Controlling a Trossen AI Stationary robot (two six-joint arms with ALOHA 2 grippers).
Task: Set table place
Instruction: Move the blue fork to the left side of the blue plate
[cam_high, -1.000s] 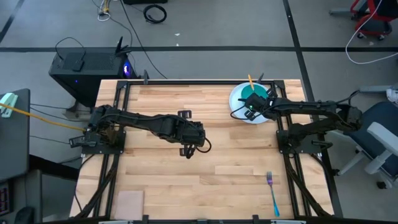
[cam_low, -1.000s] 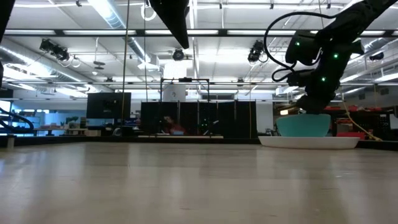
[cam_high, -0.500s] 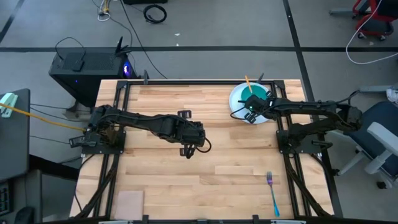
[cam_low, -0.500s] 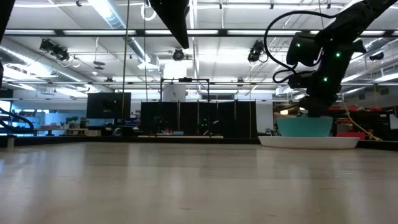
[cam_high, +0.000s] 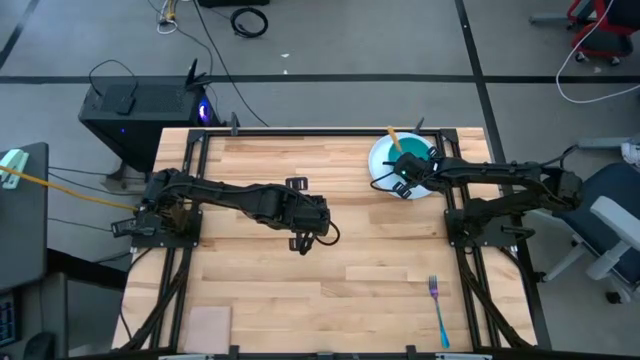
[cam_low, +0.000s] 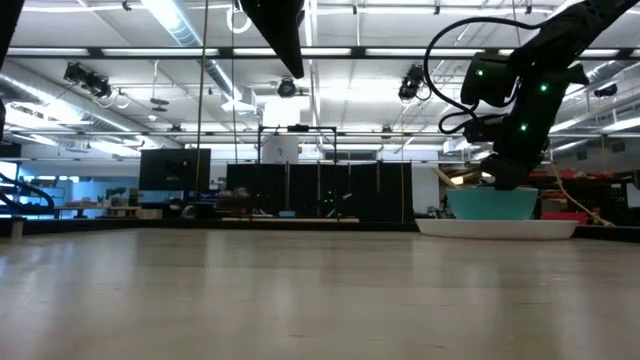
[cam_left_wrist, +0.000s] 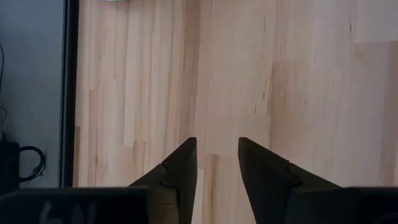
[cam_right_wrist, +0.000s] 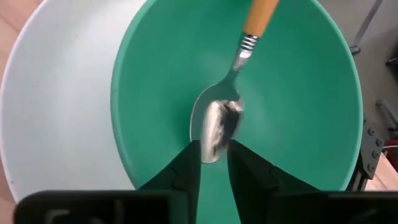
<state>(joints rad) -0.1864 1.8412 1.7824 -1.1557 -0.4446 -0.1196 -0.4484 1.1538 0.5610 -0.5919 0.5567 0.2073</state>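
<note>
The right gripper (cam_right_wrist: 212, 163) is down inside the teal bowl (cam_right_wrist: 155, 81). Its two fingers are close together with only a thin gap, and the shiny end of the spoon (cam_right_wrist: 219, 124) sits right at their tips. It looks like they have let go of the spoon, but the tips hide the very edge, so I think this rather than know it.

The big change is the spoon's orange handle. A moment ago it leaned over the far rim of the bowl in one way. Now it has swung a bit to the side and pokes out toward the back edge of the table (cam_high: 300, 300). The bowl and the white plate (cam_high: 380, 160) under it sit in the same spot as before. So the spoon is moving and they are not. I think this means the arm has let go of the spoon in the bowl.

The plate and bowl are at the far right corner of the table. The blue fork (cam_high: 439, 312) lies well apart from them, near the front right edge. It has not moved.

The left gripper (cam_left_wrist: 216, 165) waits over bare wood in the middle of the table. Its fingers are a little way apart and hold nothing.
</note>
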